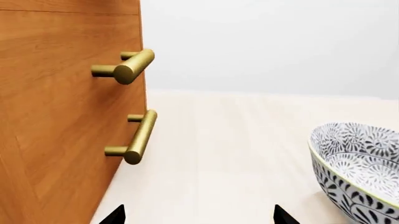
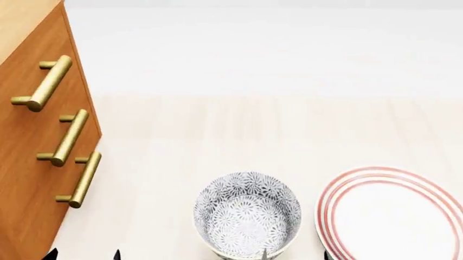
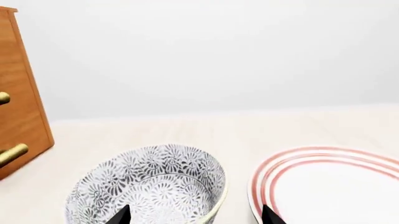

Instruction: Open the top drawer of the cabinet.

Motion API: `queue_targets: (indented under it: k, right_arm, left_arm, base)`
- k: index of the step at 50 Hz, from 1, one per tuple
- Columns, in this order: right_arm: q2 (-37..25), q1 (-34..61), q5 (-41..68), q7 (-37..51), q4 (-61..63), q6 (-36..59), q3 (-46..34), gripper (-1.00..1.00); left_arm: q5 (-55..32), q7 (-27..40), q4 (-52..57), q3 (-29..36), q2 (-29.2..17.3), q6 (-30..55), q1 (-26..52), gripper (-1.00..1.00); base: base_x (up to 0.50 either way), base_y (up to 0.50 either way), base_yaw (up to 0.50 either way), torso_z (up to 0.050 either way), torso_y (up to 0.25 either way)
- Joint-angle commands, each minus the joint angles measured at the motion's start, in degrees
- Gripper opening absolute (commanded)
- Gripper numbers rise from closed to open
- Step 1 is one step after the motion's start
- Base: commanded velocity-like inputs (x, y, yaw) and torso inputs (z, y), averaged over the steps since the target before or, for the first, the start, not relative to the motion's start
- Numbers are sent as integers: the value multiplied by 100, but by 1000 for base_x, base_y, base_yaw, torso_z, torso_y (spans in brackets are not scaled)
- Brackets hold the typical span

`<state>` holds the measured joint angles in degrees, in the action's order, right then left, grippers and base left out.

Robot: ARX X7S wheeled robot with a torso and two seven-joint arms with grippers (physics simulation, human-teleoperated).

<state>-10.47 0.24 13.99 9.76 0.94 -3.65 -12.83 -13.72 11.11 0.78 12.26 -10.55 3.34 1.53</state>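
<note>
Pale tabletop (image 2: 217, 135) lies bare beside cabinet (image 2: 29, 141); both grippers spread, empty.

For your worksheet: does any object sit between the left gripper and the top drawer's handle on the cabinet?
Nothing visible does. In the head view the left gripper sits low beside the cabinet, with bare table up to the top drawer's handle. The bowl and plate lie off towards the right arm.

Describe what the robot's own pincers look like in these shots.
Very little shows. The left pincer appears only as two small black pointed tips at the left wrist view's edge, and the right pincer looks the same. No arm links, cables or markings are in view.
</note>
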Motion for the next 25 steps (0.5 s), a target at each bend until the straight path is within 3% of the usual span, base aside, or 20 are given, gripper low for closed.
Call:
queue_targets:
  k: [1,10,21,25]
  right_arm:
    - [59,18,-91,-41,-37,47,87,100]
    - [30,11,-67,-19,-33,46,55,100]
    - [8,26,-21,-13,-109,22,23,100]
    - [-2,26,-20,2,-103,16,7,100]
  left_arm:
    - [141,-18,30,-58,81,-89,-17,100]
    - [140,32,142,17,55,41,-2,100]
    - [-529,50,801,24,134,1162,391,100]
    - [76,368,988,455,-42,1813,729,100]
  base:
    - [0,0,0,0,0]
    - [0,0,0,0,0]
    - [0,0,0,0,0]
    - [0,0,0,0,0]
